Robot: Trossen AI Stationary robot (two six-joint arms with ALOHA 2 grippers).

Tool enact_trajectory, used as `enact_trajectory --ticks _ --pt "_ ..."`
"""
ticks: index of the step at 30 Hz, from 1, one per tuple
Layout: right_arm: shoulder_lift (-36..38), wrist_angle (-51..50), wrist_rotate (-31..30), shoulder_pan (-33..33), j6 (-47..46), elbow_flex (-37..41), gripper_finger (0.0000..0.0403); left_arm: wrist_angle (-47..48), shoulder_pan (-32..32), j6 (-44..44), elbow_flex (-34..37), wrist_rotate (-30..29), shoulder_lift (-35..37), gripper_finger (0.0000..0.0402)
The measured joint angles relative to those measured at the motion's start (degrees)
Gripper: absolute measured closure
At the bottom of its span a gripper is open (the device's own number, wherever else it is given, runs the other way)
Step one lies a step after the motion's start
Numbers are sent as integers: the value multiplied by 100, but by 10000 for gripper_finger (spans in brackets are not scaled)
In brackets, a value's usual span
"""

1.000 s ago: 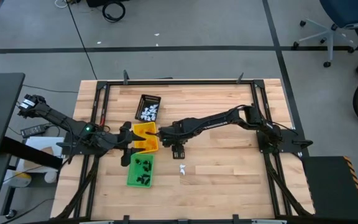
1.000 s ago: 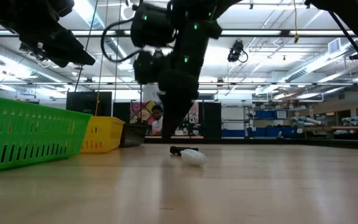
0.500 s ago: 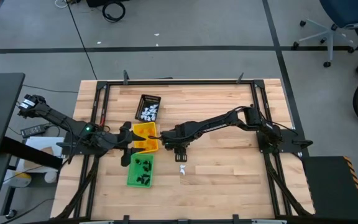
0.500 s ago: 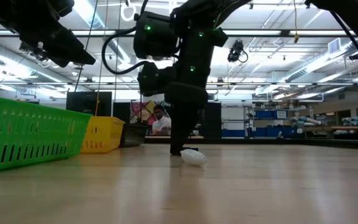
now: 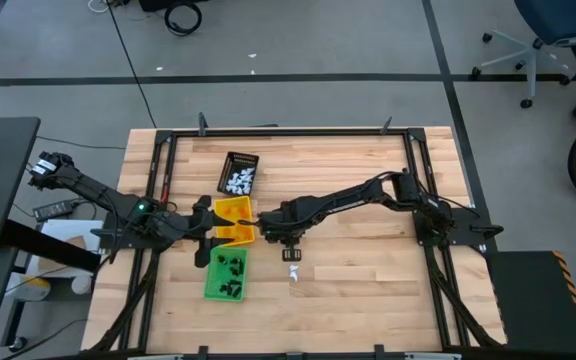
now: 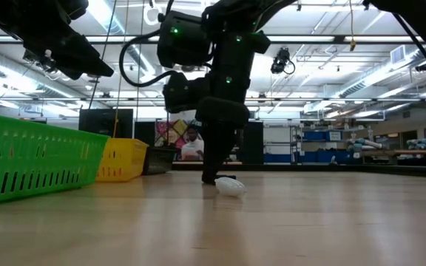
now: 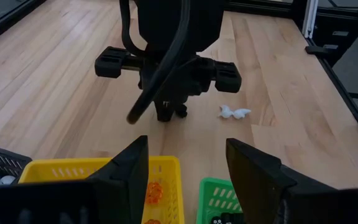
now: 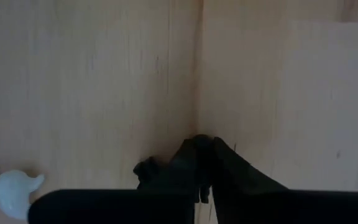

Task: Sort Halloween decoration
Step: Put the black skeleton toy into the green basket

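Pale wooden planks carry two loose trinkets near mid-table: a small black trinket and, just beside it, a white ghost trinket. Right gripper presses down on the boards with its fingers clenched at the black piece; whether it is truly pinched I cannot tell. Lift slowly and check before swinging to the green tray. Left gripper hangs spread over the yellow tray.

The pale butcher-block wooden table top is finished smooth with a faint sheen. The slotted green plastic tray and yellow plastic tray are seen as glossy. The small white trinket appears smooth.
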State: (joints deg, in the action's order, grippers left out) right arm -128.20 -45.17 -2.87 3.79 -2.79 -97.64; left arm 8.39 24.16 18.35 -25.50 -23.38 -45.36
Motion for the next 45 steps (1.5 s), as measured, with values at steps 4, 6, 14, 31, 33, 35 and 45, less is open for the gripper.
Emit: enact_trajectory --ticks 4,6,14,31,33,35,45 --pt "-23 126 117 50 79 -76 362 0 0 0 0 0 0 212" --pt "-26 263 232 84 133 -139 360 0 0 0 0 0 0 212" --pt "-26 797 752 202 245 -186 361 0 0 4 0 2 0 212" --pt "-22 2351 1665 321 291 -186 359 186 2 42 0 271 0 212" --pt "-18 2556 1724 345 293 -186 359 224 2 52 0 292 0 212" --pt "-17 2727 1765 371 293 -189 359 247 2 55 0 293 0 212" --pt "13 3188 2028 405 238 -191 358 242 2 54 0 293 0 212"
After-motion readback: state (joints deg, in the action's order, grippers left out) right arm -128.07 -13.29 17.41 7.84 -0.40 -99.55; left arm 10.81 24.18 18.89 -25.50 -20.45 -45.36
